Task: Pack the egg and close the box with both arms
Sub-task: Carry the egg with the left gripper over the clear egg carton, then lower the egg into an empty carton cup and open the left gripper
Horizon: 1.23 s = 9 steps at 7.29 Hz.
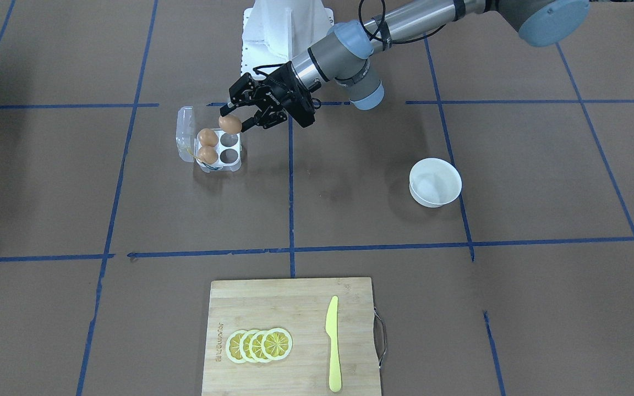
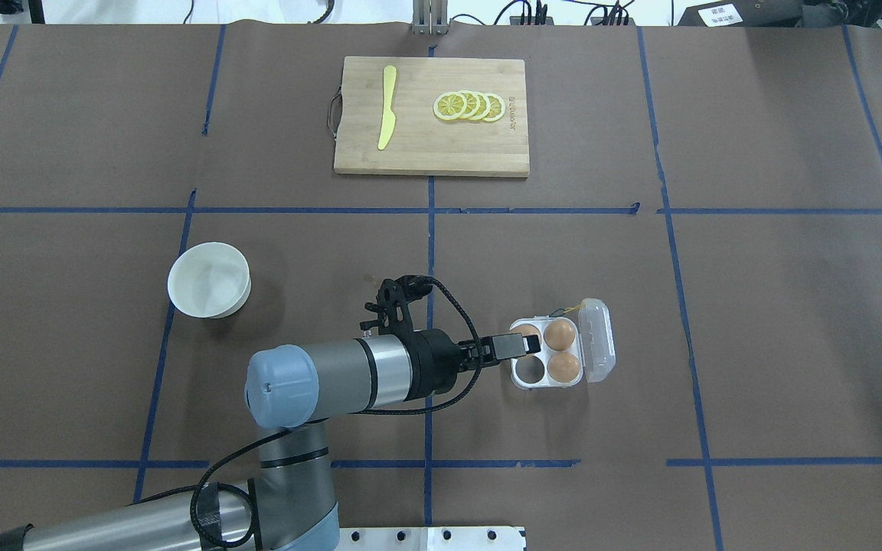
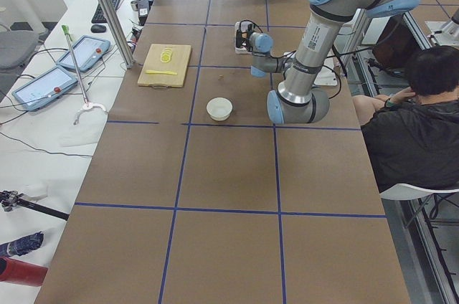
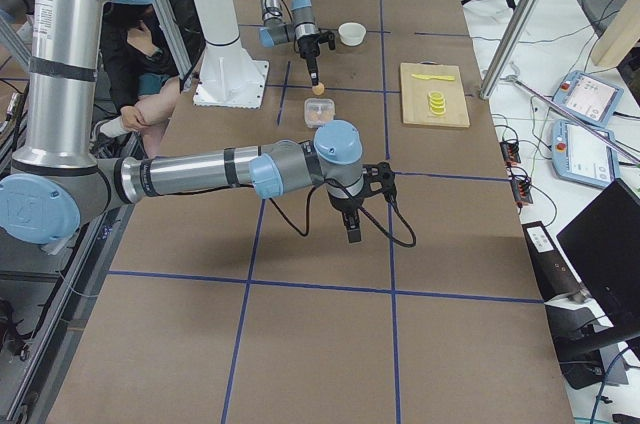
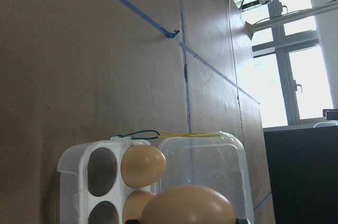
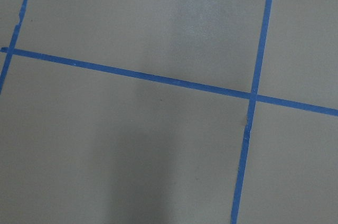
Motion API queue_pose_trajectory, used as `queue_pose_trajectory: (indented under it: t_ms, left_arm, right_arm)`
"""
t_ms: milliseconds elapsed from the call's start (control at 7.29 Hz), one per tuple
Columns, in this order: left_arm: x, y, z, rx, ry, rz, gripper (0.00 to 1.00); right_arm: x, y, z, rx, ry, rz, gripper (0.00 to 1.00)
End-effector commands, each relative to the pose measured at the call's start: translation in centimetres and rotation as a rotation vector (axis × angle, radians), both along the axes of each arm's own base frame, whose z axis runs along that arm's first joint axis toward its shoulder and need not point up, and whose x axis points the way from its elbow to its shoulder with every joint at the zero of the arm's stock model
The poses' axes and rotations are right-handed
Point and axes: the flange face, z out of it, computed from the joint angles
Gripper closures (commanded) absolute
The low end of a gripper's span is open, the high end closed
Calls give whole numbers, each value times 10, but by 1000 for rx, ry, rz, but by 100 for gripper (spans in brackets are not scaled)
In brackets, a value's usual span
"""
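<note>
The egg [image 1: 229, 124] is clamped between the fingers of the left gripper [image 1: 236, 122] and hangs just above the box [image 1: 235, 163], over the empty cell on the side farthest from the robot's base. The side view from the robot's right shows a gap between egg and box. Two other eggs [image 1: 207, 137] sit in the pair of cells next to the lid [image 1: 184, 127], which lies folded open on the side away from the gripper. The other two cells are empty. A yellow string [image 5: 186, 135] lies along one end of the lid. The left arm [image 2: 338, 376] reaches level across the table to the box.

The right gripper [image 4: 353, 231] appears only in the side view from the robot's right, pointing down over bare table well apart from the box; whether its fingers are apart or together cannot be told.

A white bowl [image 1: 436, 182] stands well away from the box, beyond the left gripper. On the far side from the robot, a cutting board [image 1: 273, 308] carries lemon slices [image 1: 259, 345] and a yellow knife [image 1: 332, 344]. Blue tape [image 1: 290, 181] lines the brown table [image 1: 542, 176].
</note>
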Motion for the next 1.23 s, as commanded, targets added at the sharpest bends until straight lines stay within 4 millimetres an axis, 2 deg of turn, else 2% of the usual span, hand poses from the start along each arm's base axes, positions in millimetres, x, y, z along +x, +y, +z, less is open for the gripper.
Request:
queue_pose_trajectory:
  t_ms: [0, 549, 823, 1097]
  left_arm:
    - [24, 7, -3, -14, -18, -12, 49]
    - [31, 19, 1, -16, -26, 6, 43]
    - [31, 19, 2, -16, -28, 6, 31]
    - [30, 19, 0, -15, -25, 5, 27]
  right_arm:
    - [0, 0, 1, -1, 0, 0, 0]
    - [0, 1, 1, -3, 0, 0, 0]
    - [0, 0, 1, -1, 0, 0, 0]
    - [0, -1, -1, 2, 0, 0, 0]
